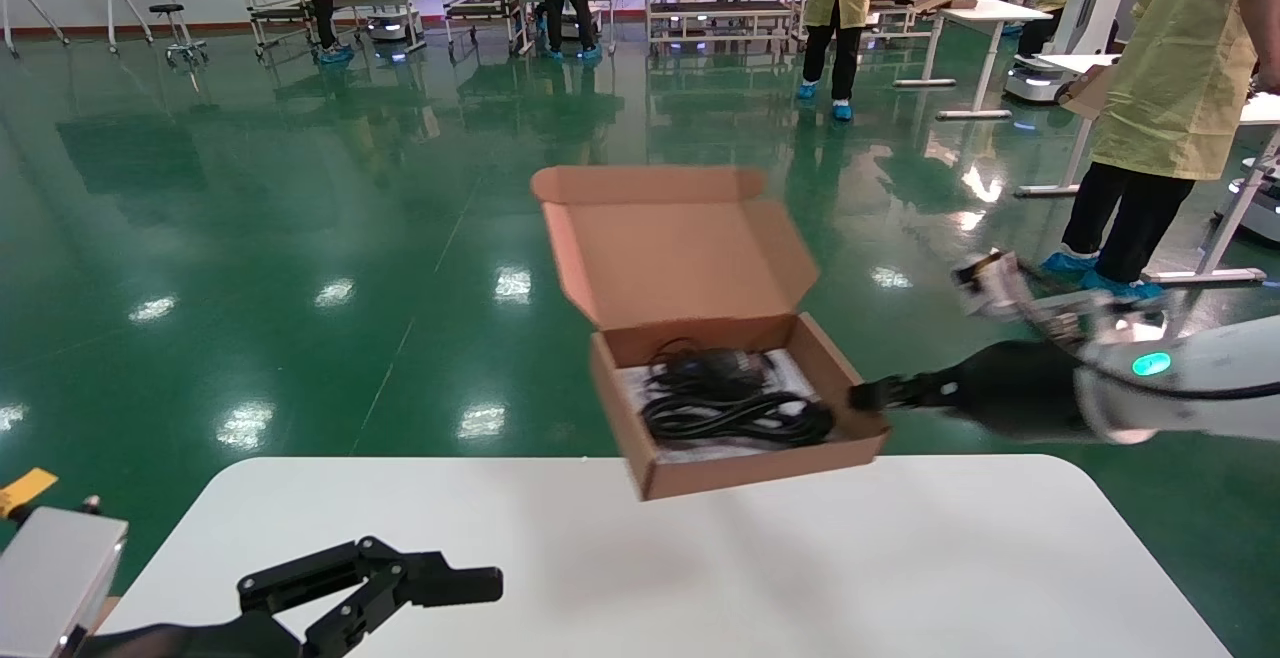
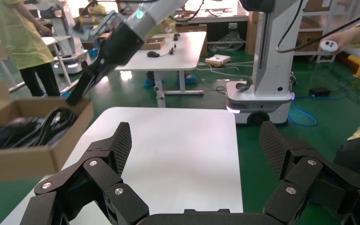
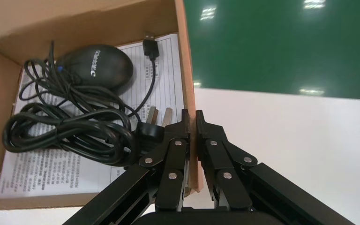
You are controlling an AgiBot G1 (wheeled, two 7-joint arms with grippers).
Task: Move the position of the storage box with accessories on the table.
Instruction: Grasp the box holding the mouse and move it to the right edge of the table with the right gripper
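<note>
The brown cardboard storage box [image 1: 740, 468] hangs in the air over the far edge of the white table [image 1: 700, 578], its lid open and upright. Inside lie a black mouse [image 3: 98, 68], its coiled black cable [image 3: 70, 136] and a white leaflet [image 3: 47, 171]. My right gripper [image 1: 862, 396] is shut on the box's right side wall [image 3: 191, 93], one finger inside, one outside. My left gripper [image 1: 420, 588] is open and empty, high over the near left of the table. The box also shows in the left wrist view [image 2: 28, 159].
Green floor lies beyond the table's far edge. People in yellow coats [image 1: 1180, 88] stand at the far right by white desks [image 1: 980, 13]. Another robot base [image 2: 258, 98] stands past the table's right end. Carts and shelves line the back.
</note>
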